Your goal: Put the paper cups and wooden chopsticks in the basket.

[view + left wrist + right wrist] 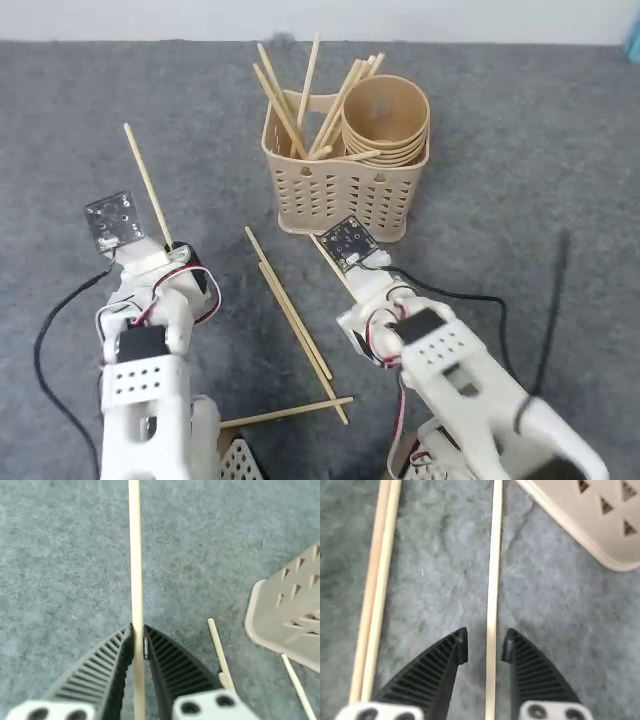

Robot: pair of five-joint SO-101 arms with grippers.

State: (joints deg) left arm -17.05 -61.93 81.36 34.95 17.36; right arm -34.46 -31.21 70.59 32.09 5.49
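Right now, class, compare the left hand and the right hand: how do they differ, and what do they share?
The left hand is shut on the clamped chopstick; the right hand is open, straddling the loose chopstick without touching it. The right hand sits close beside the basket; the left hand sits farther from it. Each lines up along its own wooden chopstick.

Looks like a hobby-style robotics bench or a small lab setup, not a kitchen. The table is covered in grey felt-like matting (520, 150), with a plain pale wall (150, 18) right behind it. The left arm (150, 370) and right arm (450, 365) are white plastic, with servo wires (385, 338) hanging out, bare circuit boards (113, 220) up top and a black cable (40, 350) trailing off. A beige basket (335, 195) sits on the matting amid all that.
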